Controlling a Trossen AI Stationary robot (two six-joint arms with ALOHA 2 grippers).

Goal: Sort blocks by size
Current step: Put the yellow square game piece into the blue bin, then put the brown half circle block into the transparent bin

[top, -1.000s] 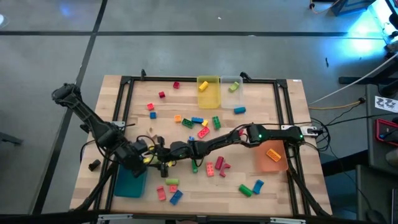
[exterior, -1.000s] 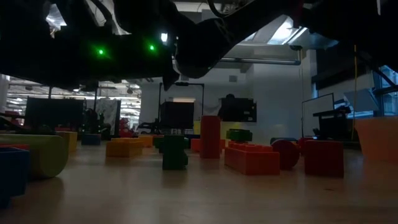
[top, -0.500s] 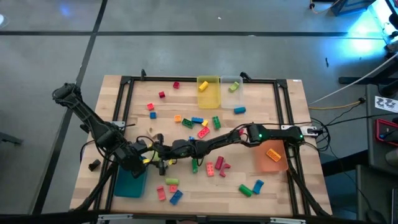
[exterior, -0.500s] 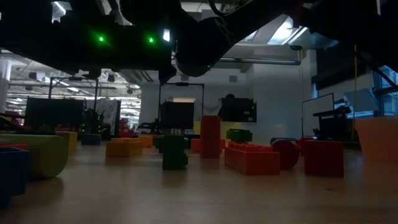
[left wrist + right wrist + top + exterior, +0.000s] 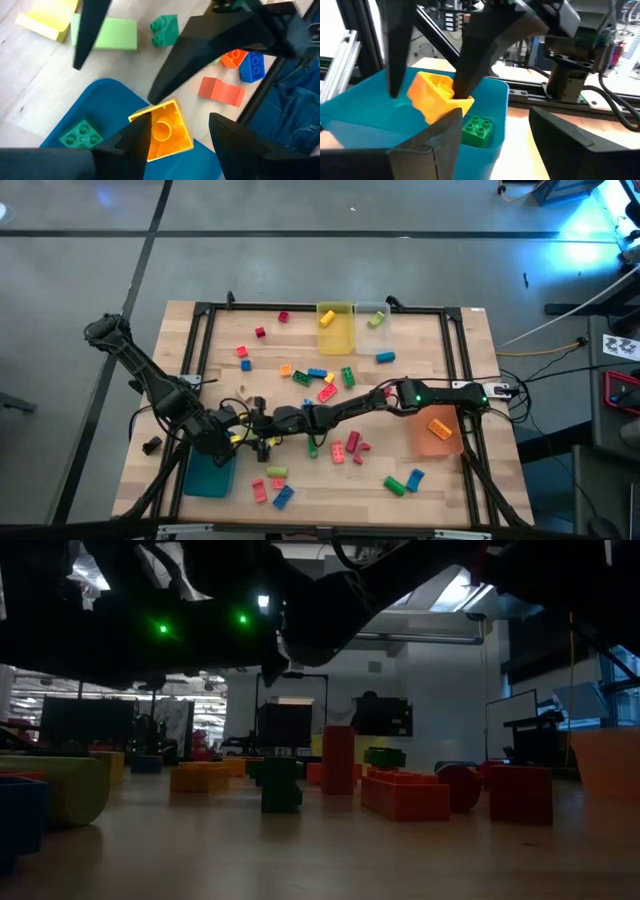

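The left hand (image 5: pixel 240 436) hovers over the teal bin (image 5: pixel 208 476) at the bench's (image 5: pixel 470 355) front left, pinching a yellow block (image 5: pixel 164 131) between its fingertips. The right hand (image 5: pixel 262 423), fingers spread and empty, hangs just beside it. A green block (image 5: pixel 477 130) lies in the bin.

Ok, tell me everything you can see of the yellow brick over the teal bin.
The yellow brick is a small, square, glossy plastic piece with a round tube showing inside its hollow underside. It is tilted, one corner up, and sits between the dark fingers of the left gripper, which pinch its sides. It hangs above the open teal bin, near the table's front left corner. Below it in the bin lies a green four-stud brick, apart from it. The right gripper faces it without touching.
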